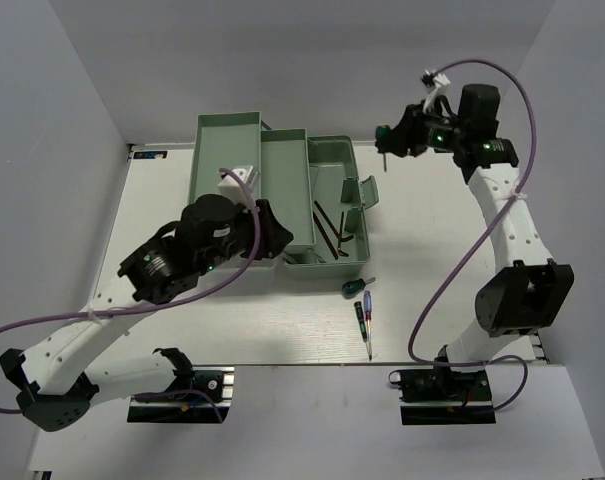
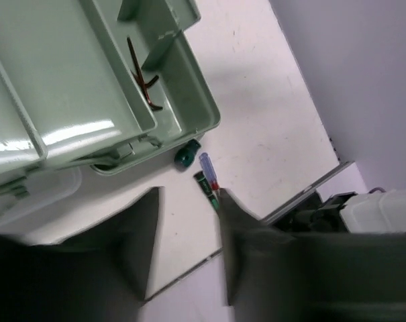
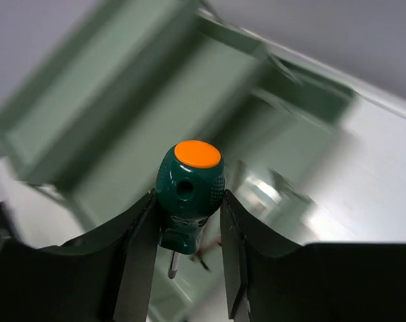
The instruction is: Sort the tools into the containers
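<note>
My right gripper point(image 1: 387, 138) hangs high over the table, right of the toolbox, shut on a stubby green screwdriver point(image 3: 188, 184) with an orange cap, shaft pointing down. My left gripper point(image 1: 272, 236) is open and empty at the front left of the pale green toolbox point(image 1: 282, 165); the left wrist view shows its jaws point(image 2: 189, 194) apart over bare table. Dark hex keys point(image 1: 332, 228) lie in the toolbox's deep base, also seen from the left wrist point(image 2: 143, 79). Another stubby green screwdriver point(image 1: 356, 287) and two slim screwdrivers, purple point(image 2: 207, 167) and dark green point(image 2: 205, 184), lie on the table before the box.
The toolbox's fold-out trays point(image 1: 227, 150) stand open at the back left. A small lid flap point(image 1: 360, 193) stands up at the base's right end. White walls close in the table on the left, back and right. The table's near edge point(image 1: 382, 365) runs just beyond the slim screwdrivers.
</note>
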